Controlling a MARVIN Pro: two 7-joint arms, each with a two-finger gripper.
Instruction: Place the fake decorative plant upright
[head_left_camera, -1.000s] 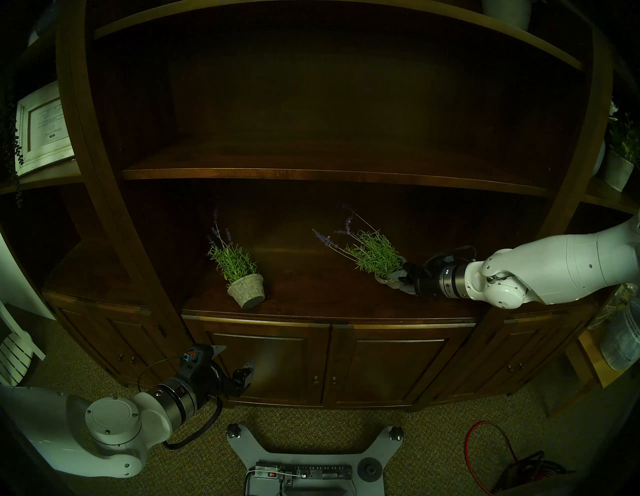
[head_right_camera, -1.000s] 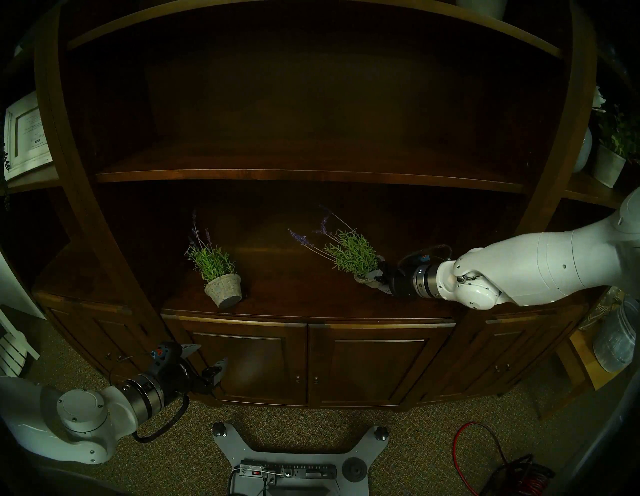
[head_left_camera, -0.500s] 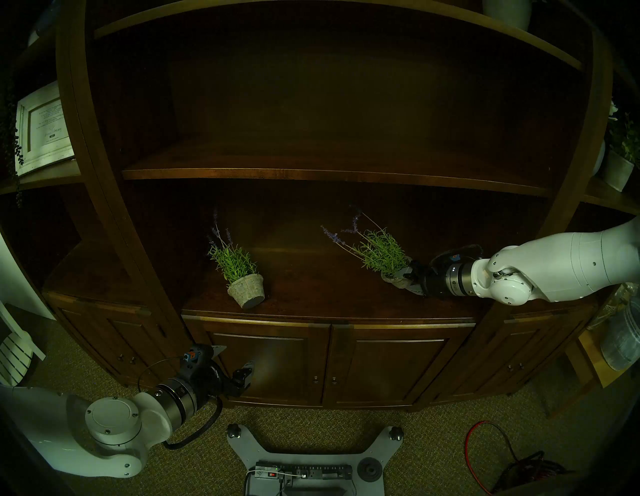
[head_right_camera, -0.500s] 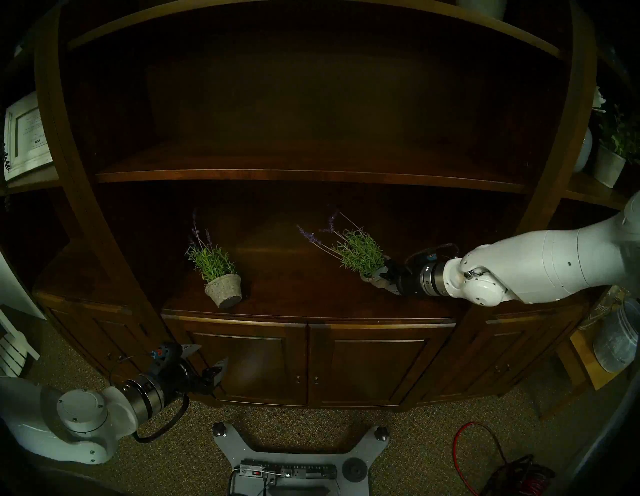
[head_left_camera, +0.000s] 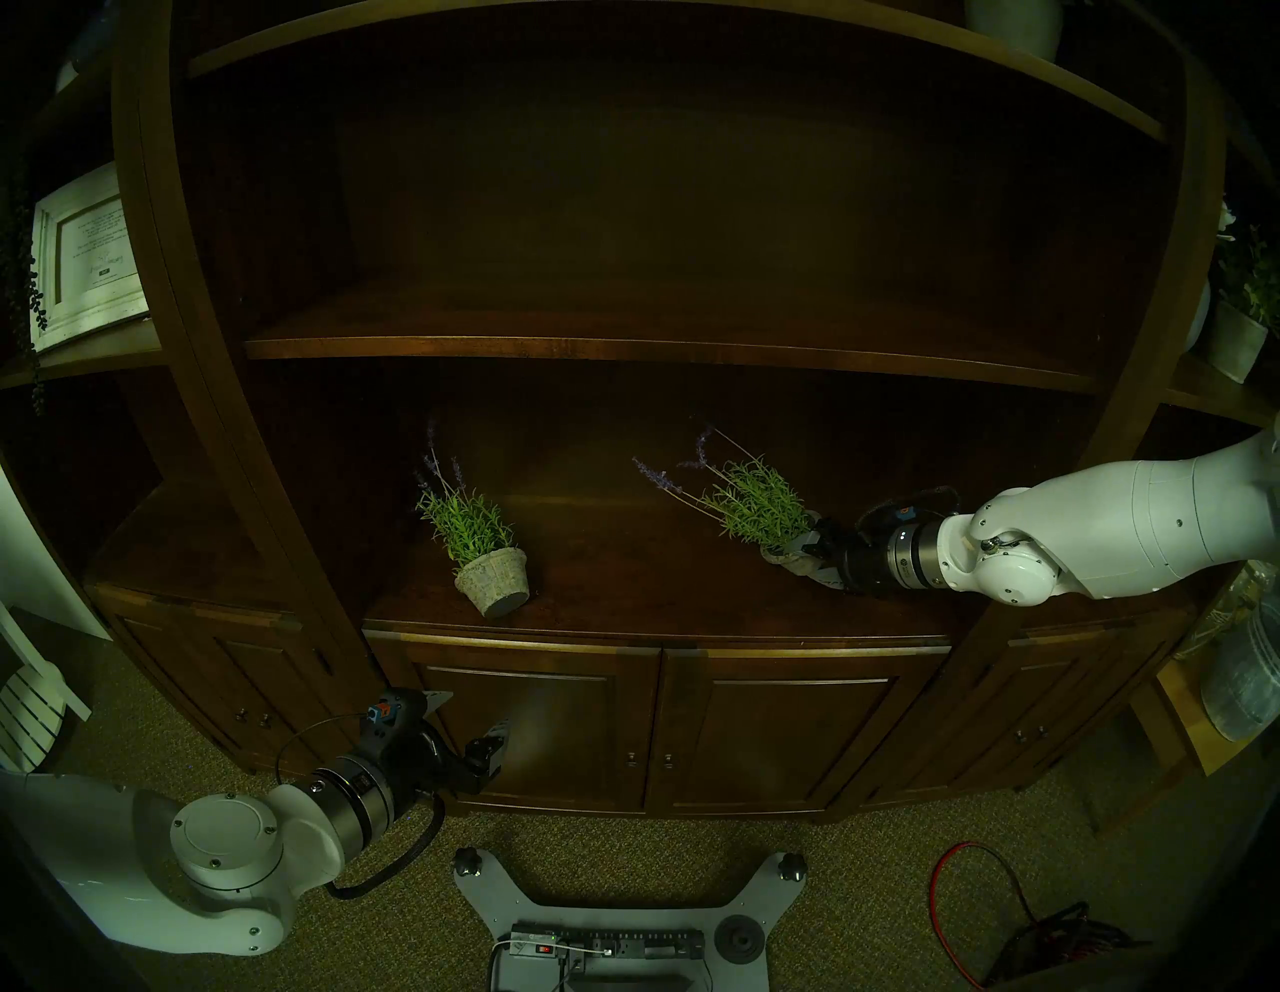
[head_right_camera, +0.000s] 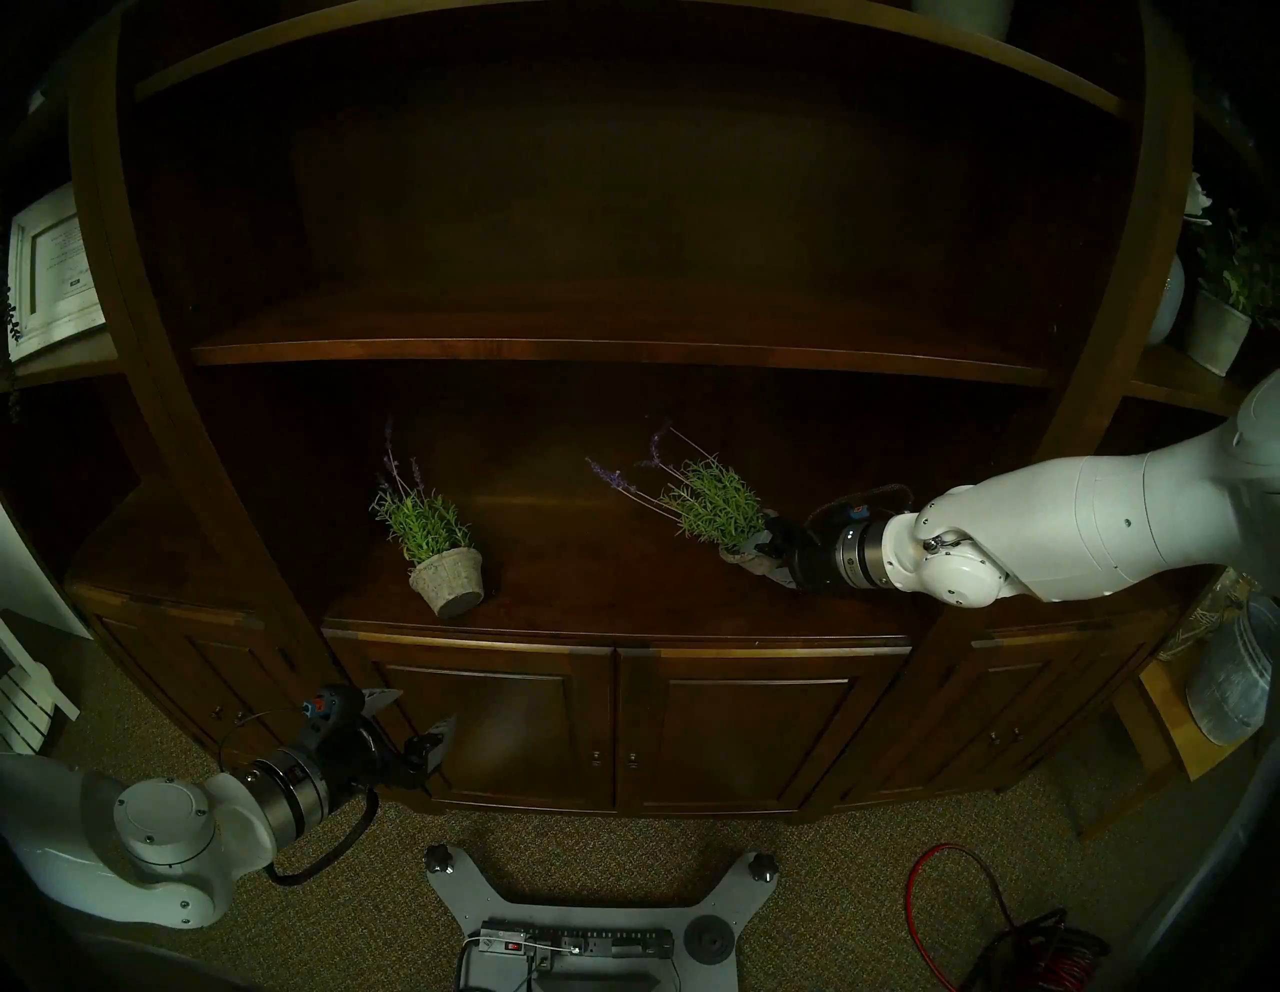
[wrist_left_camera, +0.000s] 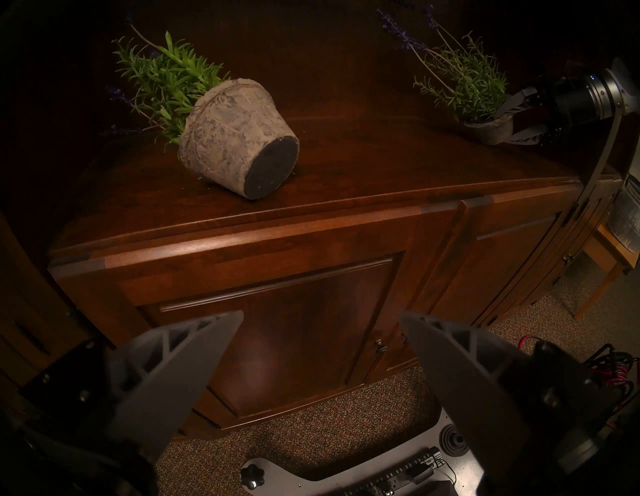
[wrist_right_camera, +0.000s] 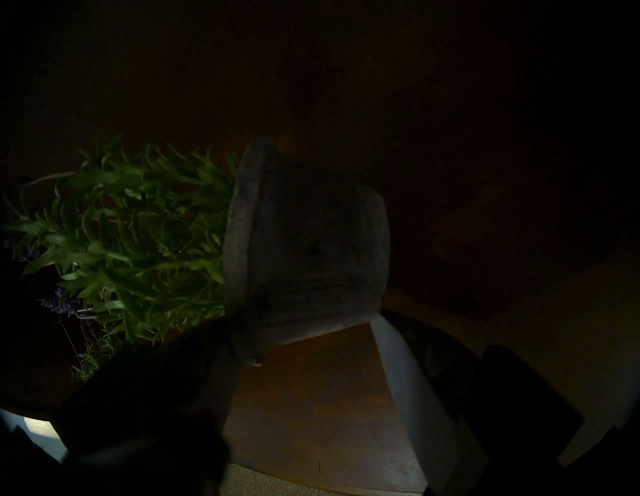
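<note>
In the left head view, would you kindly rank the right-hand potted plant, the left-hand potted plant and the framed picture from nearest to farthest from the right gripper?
1. Right-hand potted plant: tilted, its pot between the right gripper fingers.
2. Left-hand potted plant: lying tipped over, mid-shelf toward the left.
3. Framed picture: far left, on the side shelf.

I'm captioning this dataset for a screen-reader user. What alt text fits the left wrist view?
A potted fake plant lies tipped on its side on a dark wooden cabinet top, its dark base facing the camera. At far right, the right gripper straddles a second, leaning potted plant. The left gripper is open and empty in the foreground.
</note>
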